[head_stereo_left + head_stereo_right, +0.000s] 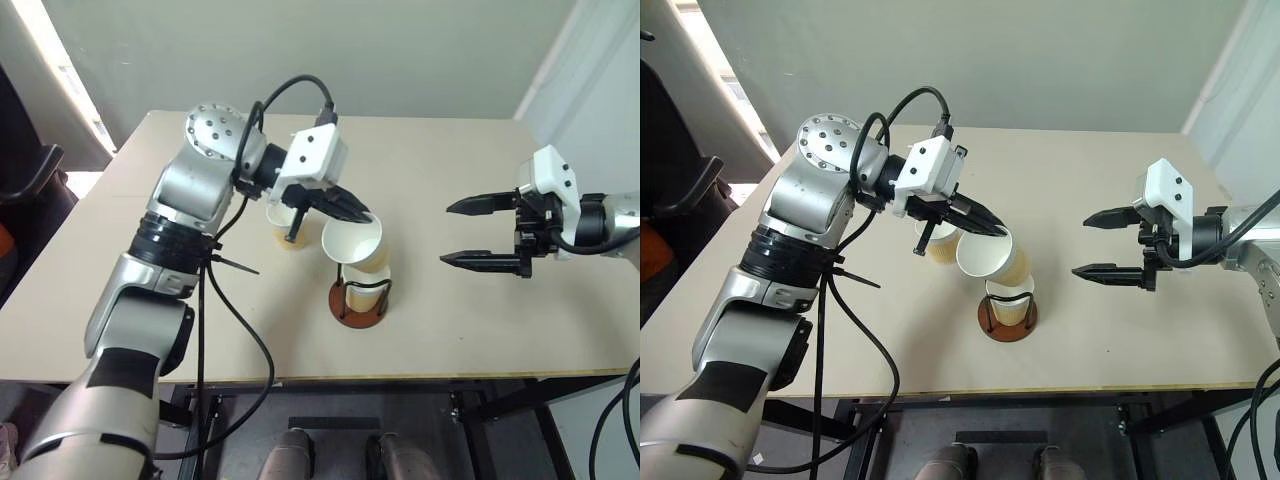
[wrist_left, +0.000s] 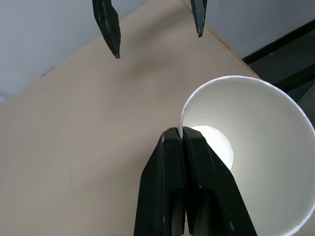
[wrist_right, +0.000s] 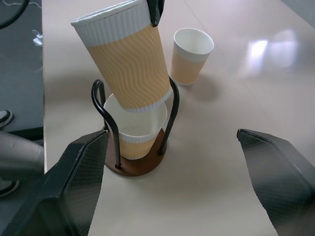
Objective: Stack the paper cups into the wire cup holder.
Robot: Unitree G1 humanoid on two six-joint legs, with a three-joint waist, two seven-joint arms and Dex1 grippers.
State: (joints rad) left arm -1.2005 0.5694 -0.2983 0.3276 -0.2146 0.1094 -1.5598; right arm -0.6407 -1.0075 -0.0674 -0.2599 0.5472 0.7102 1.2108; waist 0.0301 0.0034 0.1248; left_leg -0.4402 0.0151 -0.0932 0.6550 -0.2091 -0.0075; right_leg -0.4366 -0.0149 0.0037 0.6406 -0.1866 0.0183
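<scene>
My left gripper (image 1: 362, 213) is shut on the rim of a yellow-tan paper cup (image 1: 357, 244), holding it tilted just above the wire cup holder (image 1: 361, 298). Another paper cup (image 3: 138, 129) sits upright inside the holder (image 3: 114, 129), and the base of the held cup (image 3: 129, 64) hangs over its mouth. A third cup (image 3: 191, 54) stands on the table behind the holder, partly hidden by the left arm in the eye views. In the left wrist view the black fingers (image 2: 184, 172) pinch the white rim (image 2: 181, 115). My right gripper (image 1: 482, 232) hovers open to the holder's right, empty.
The light wooden table (image 1: 480, 320) has bare room in front of and to the right of the holder. Its front edge runs just below the holder. A black cable (image 1: 235, 310) hangs from the left arm over the table's front left.
</scene>
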